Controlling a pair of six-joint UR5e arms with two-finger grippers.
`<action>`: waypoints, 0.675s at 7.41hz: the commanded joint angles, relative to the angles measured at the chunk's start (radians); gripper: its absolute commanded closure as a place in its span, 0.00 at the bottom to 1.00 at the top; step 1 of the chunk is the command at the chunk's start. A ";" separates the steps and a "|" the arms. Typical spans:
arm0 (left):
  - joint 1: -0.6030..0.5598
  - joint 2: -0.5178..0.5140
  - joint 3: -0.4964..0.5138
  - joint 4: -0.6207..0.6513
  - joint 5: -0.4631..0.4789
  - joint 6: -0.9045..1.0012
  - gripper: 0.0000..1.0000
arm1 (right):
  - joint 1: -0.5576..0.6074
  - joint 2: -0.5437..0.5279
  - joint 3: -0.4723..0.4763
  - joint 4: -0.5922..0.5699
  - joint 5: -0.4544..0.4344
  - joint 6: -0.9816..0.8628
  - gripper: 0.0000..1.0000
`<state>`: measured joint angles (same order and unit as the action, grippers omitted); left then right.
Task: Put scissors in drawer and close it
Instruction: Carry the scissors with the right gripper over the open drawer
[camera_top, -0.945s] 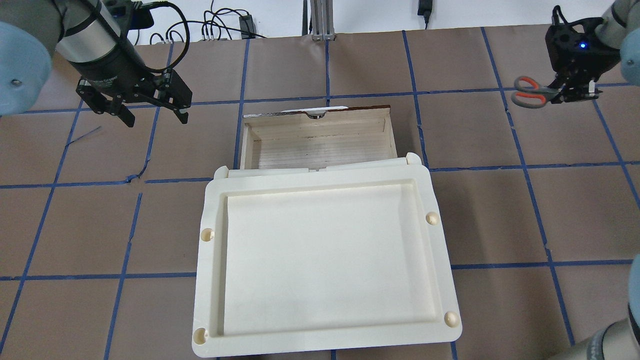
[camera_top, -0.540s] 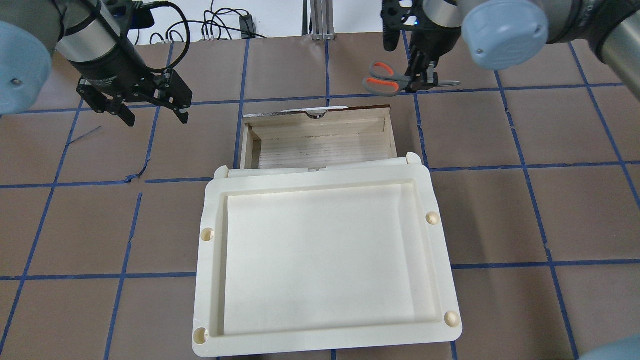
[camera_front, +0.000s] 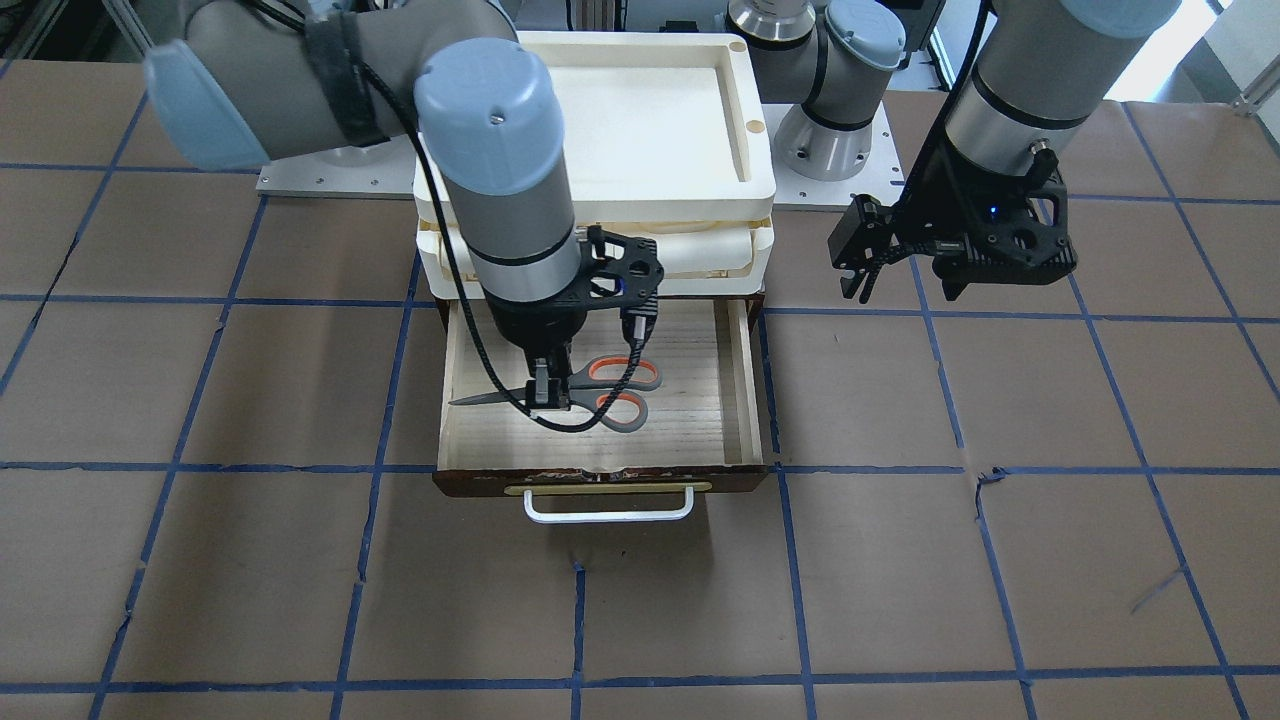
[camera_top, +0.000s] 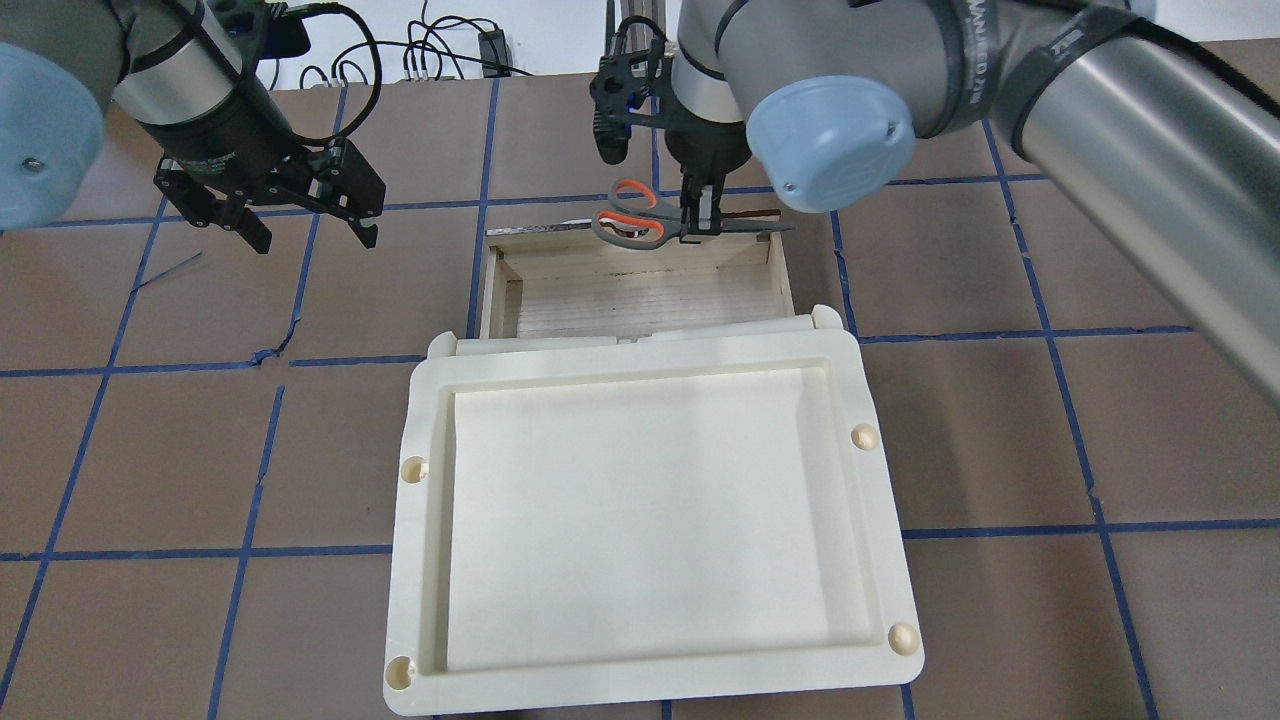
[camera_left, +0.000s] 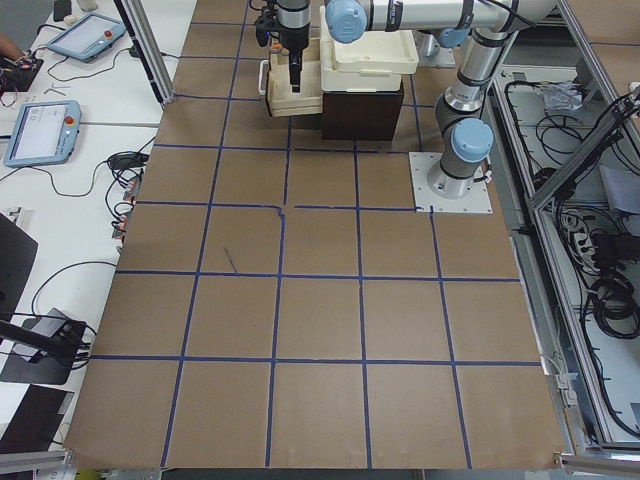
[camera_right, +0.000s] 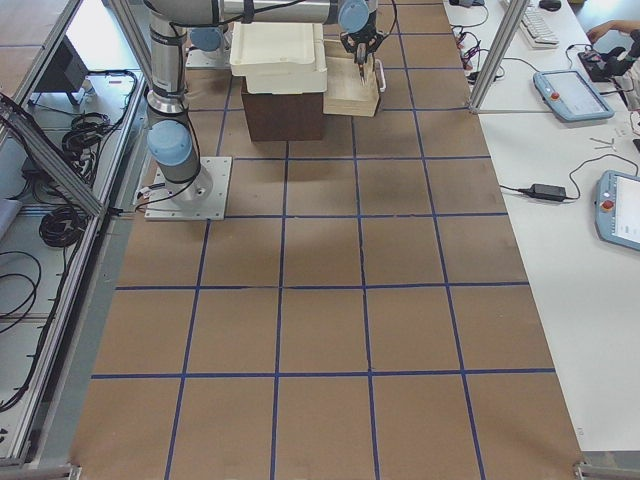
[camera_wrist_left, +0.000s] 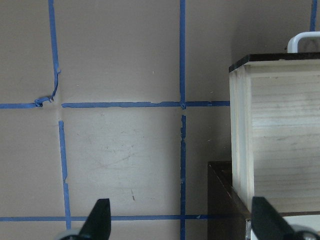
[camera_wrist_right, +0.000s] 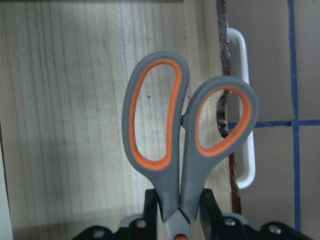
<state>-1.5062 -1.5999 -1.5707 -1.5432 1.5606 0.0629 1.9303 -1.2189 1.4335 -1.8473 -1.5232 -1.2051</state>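
The scissors (camera_front: 612, 392), grey with orange-lined loops, hang level in my right gripper (camera_front: 547, 396), which is shut on them near the pivot. They hover above the open drawer (camera_front: 690, 400), over its front half. In the overhead view the scissors (camera_top: 630, 215) and right gripper (camera_top: 697, 228) sit over the front edge of the drawer (camera_top: 640, 295). In the right wrist view the loops (camera_wrist_right: 185, 140) lie over the drawer floor (camera_wrist_right: 65, 125) and the white handle (camera_wrist_right: 245, 100). My left gripper (camera_top: 312, 232) is open and empty, off to the drawer's side, above the table.
The cream plastic tray unit (camera_top: 420, 420) sits on top of the cabinet, behind the pulled-out drawer. The drawer's white bar handle (camera_front: 608, 510) sticks out at the front. The left wrist view shows the drawer's side wall (camera_wrist_left: 280, 130) and taped brown table.
My right arm has carried the scissors from the table's far right leftward to above the drawer. The left arm has not moved.
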 joint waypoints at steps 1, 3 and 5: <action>0.000 0.000 -0.002 0.000 -0.001 0.000 0.00 | 0.045 0.064 -0.055 0.000 -0.028 0.024 0.92; 0.000 0.000 -0.002 0.000 0.001 0.000 0.00 | 0.058 0.090 -0.052 0.002 -0.032 0.026 0.91; 0.000 0.000 -0.003 0.000 0.004 0.000 0.00 | 0.058 0.088 -0.009 -0.010 -0.031 0.029 0.91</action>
<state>-1.5064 -1.5999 -1.5733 -1.5432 1.5634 0.0623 1.9868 -1.1321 1.4024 -1.8499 -1.5545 -1.1793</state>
